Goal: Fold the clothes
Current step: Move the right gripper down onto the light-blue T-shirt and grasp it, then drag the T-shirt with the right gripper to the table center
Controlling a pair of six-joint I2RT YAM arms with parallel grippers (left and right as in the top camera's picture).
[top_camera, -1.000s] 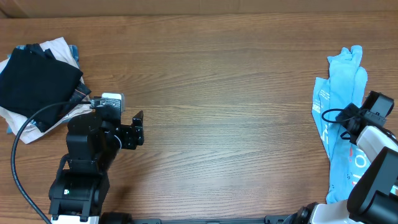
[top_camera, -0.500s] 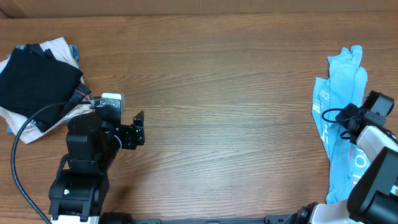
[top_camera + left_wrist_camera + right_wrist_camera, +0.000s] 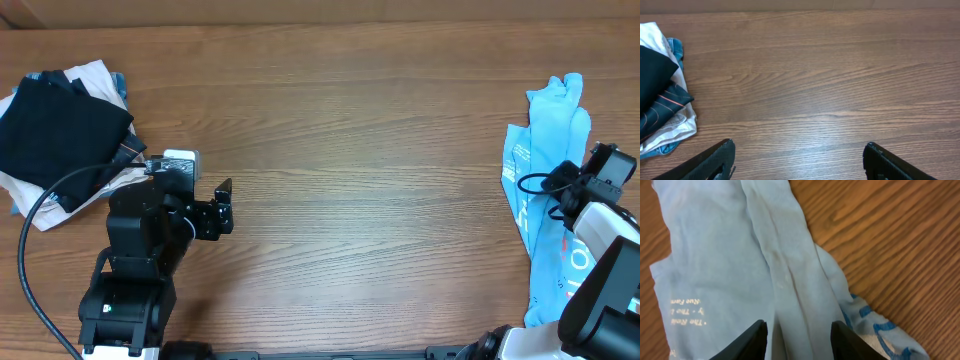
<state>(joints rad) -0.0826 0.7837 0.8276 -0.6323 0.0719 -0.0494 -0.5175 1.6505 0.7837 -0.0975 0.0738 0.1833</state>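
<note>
The clothes, a light sky-blue T-shirt (image 3: pixel 545 140), lie bunched in a long strip at the table's right edge. White lettering shows on one panel (image 3: pixel 685 312) and blue print on another (image 3: pixel 875 330). My right gripper (image 3: pixel 799 330) hovers right over the shirt (image 3: pixel 715 255). Its jaws stand partly apart, straddling a raised fold of the fabric without pinching it. In the overhead view the right gripper (image 3: pixel 585 185) sits over the strip's middle. My left gripper (image 3: pixel 799 152) is wide open above bare wood at the table's left (image 3: pixel 224 207), holding nothing.
A pile of folded garments, a black one (image 3: pixel 60 130) on top of white ones (image 3: pixel 670 130), lies at the far left. A black cable (image 3: pixel 40 210) runs from the left arm beside that pile. Bare wooden table (image 3: pixel 370 180) spans the middle.
The right wrist has shifted very slightly toward the far side over the shirt. The left arm and both garment piles have not moved.
</note>
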